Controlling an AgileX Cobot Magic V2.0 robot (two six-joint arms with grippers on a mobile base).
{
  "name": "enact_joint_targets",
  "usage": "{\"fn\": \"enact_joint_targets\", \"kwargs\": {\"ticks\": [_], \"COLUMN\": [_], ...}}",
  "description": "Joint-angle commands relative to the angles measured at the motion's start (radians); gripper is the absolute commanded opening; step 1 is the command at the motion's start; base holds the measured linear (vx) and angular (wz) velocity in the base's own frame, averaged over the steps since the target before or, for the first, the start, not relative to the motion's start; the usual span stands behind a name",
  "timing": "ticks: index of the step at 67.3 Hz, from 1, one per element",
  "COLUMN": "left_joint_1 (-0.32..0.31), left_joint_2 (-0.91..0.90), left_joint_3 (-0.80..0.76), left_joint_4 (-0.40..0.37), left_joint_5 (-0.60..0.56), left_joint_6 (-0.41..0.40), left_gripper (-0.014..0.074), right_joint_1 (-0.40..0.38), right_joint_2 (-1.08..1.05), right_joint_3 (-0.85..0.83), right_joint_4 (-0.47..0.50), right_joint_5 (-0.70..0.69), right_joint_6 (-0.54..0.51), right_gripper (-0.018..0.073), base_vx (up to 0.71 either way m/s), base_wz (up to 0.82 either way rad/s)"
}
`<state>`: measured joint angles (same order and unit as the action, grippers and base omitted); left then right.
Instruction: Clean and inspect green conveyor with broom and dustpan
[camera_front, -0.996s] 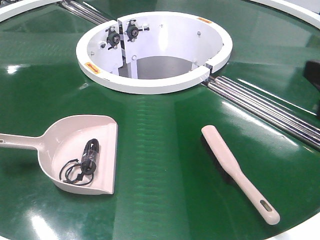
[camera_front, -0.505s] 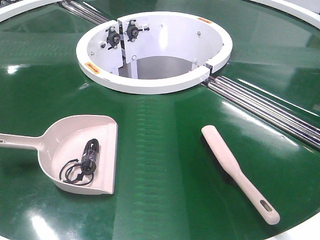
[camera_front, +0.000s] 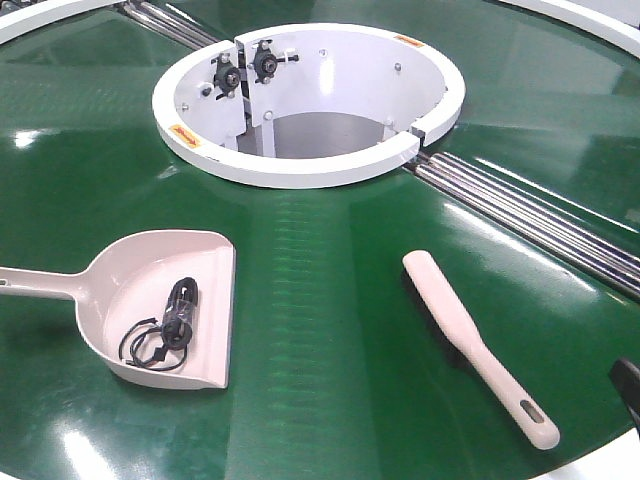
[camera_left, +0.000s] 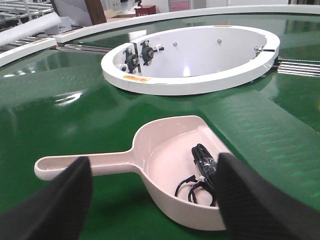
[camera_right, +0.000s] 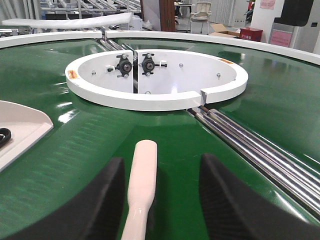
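The green conveyor (camera_front: 330, 340) carries both tools. The dustpan (camera_front: 160, 300) lies at the left, handle pointing left, with a coiled black cable (camera_front: 170, 325) inside. The broom (camera_front: 470, 340) lies at the right, handle toward the near edge. In the left wrist view my left gripper (camera_left: 154, 167) is open and hovers in the air on the near side of the dustpan (camera_left: 175, 165), not touching it. In the right wrist view my right gripper (camera_right: 160, 172) is open and hovers in the air short of the broom (camera_right: 141, 180), which appears close to its left finger. One dark fingertip (camera_front: 628, 385) shows at the front view's right edge.
A white ring-shaped housing (camera_front: 300, 165) with bearings inside rises from the belt behind the tools. Silver rollers (camera_front: 530, 215) run diagonally from it to the right. The belt's white outer rim (camera_left: 150, 20) curves round the back.
A dark tip of my right gripper has come into the front view at the lower right edge, near the broom's handle. The dustpan, cable and broom have not moved.
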<state>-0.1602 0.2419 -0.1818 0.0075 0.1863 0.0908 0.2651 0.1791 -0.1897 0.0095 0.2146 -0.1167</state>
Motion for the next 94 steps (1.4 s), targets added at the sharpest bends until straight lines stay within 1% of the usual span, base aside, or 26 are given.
{"fn": "enact_joint_targets", "kwargs": {"ticks": [1, 4, 5, 7, 8, 9, 59, 66, 71, 78, 81, 85, 86, 88, 94], "left_joint_1": [-0.007, -0.007, -0.007, -0.007, -0.007, -0.007, -0.007, -0.003, 0.013, 0.034, 0.04, 0.043, 0.043, 0.043, 0.043], "left_joint_2": [0.008, 0.008, 0.008, 0.008, 0.008, 0.008, 0.009, -0.032, -0.108, -0.196, -0.228, -0.268, -0.273, -0.271, -0.269], "left_joint_3": [-0.025, -0.025, -0.025, -0.025, -0.025, -0.025, -0.019, 0.021, 0.058, 0.14, 0.184, 0.239, 0.241, 0.236, 0.237], "left_joint_4": [-0.001, -0.001, -0.001, -0.001, -0.001, -0.001, -0.001, 0.001, 0.018, 0.017, 0.015, 0.015, 0.015, 0.017, 0.017], "left_joint_5": [-0.088, -0.088, -0.088, -0.089, -0.088, -0.088, -0.095, -0.102, -0.1, -0.154, -0.177, -0.208, -0.206, -0.169, -0.164], "left_joint_6": [-0.007, -0.007, -0.007, -0.007, -0.007, -0.007, -0.007, -0.007, -0.007, -0.009, -0.023, -0.079, -0.091, -0.112, -0.115], "left_gripper": [0.0302, 0.0185, 0.0132, 0.0061, 0.001, -0.0008, -0.0007, -0.0007, -0.0007, -0.0007, -0.0007, -0.0007, -0.0007, -0.0007, -0.0007], "right_joint_1": [-0.005, -0.005, -0.005, -0.005, -0.005, -0.005, -0.005, -0.005, -0.005, -0.005, -0.005, -0.005, -0.005, -0.005, -0.005], "right_joint_2": [0.013, 0.013, 0.013, 0.013, 0.013, 0.013, 0.013, 0.013, 0.013, 0.013, 0.013, 0.013, 0.013, 0.013, 0.013], "right_joint_3": [-0.026, -0.026, -0.026, -0.026, -0.026, -0.026, -0.026, -0.026, -0.026, -0.026, -0.026, -0.026, -0.026, -0.026, -0.026], "right_joint_4": [-0.001, -0.001, -0.001, -0.002, -0.002, -0.002, -0.002, -0.002, -0.002, -0.002, -0.002, -0.002, -0.002, -0.002, -0.002], "right_joint_5": [-0.088, -0.089, -0.089, -0.093, -0.094, -0.099, -0.108, -0.107, -0.107, -0.107, -0.107, -0.107, -0.107, -0.107, -0.107], "right_joint_6": [-0.003, -0.003, -0.003, -0.004, -0.004, -0.005, -0.003, -0.003, -0.003, -0.003, -0.003, -0.003, -0.003, -0.003, -0.003], "right_gripper": [0.0199, 0.012, 0.0097, 0.0038, 0.0015, -0.0017, -0.001, -0.001, -0.001, -0.001, -0.001, -0.001, -0.001, -0.001, -0.001], "base_vx": [0.0, 0.0, 0.0, 0.0, 0.0, 0.0, 0.0, 0.0, 0.0, 0.0, 0.0, 0.0, 0.0, 0.0, 0.0], "base_wz": [0.0, 0.0, 0.0, 0.0, 0.0, 0.0, 0.0, 0.0, 0.0, 0.0, 0.0, 0.0, 0.0, 0.0, 0.0]}}
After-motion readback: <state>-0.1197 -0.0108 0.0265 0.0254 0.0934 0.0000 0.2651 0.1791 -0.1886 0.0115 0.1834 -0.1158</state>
